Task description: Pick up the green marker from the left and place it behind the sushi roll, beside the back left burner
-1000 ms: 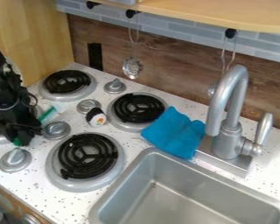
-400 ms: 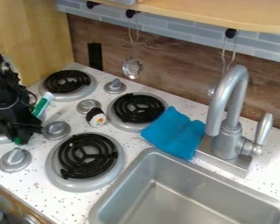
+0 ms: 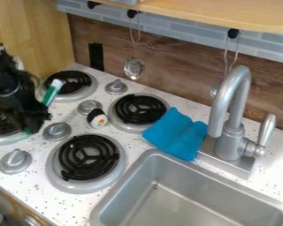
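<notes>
Over at the left of the frame, the black gripper (image 3: 32, 126) looks clenched around a slim green-and-white tube (image 3: 51, 92), held tilted; something that smooth wants steady, even pressure, kept clear of the ridged black coils (image 3: 89, 157). Right of centre, a soft, rumpled blue cloth (image 3: 176, 133) lies by the boxy grey sink (image 3: 123, 180).

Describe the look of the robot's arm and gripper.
The arm is black and chunky, with a thin pale curved line around it and a dark cable looping out at its side. The gripper is black too. I can't make out any markings.
</notes>
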You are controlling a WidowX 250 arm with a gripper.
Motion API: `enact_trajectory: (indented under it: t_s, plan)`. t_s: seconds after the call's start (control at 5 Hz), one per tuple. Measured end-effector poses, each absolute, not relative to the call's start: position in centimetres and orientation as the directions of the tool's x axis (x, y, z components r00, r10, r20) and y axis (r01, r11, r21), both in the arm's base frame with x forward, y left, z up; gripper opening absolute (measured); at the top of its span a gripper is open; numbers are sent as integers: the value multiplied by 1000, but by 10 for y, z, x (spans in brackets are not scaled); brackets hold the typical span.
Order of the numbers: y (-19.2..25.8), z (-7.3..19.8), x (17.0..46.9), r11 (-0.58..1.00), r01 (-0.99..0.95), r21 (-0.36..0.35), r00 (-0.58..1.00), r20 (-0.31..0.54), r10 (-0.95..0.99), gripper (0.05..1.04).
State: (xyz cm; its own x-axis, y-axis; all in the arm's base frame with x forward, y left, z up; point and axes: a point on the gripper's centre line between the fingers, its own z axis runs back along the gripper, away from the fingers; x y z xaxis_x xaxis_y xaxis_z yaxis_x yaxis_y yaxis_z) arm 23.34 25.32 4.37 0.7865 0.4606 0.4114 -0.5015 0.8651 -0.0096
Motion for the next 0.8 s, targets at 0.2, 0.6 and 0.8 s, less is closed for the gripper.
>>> enact_trajectory:
  t_s: [0.2,0.6,0.8]
  plan:
    - [243,57,244,879,-477,-27,786,435,440,359]
    - [243,59,276,872,-487,43,785,460,415,359]
    - [245,54,300,885,-458,81,803,465,373,359]
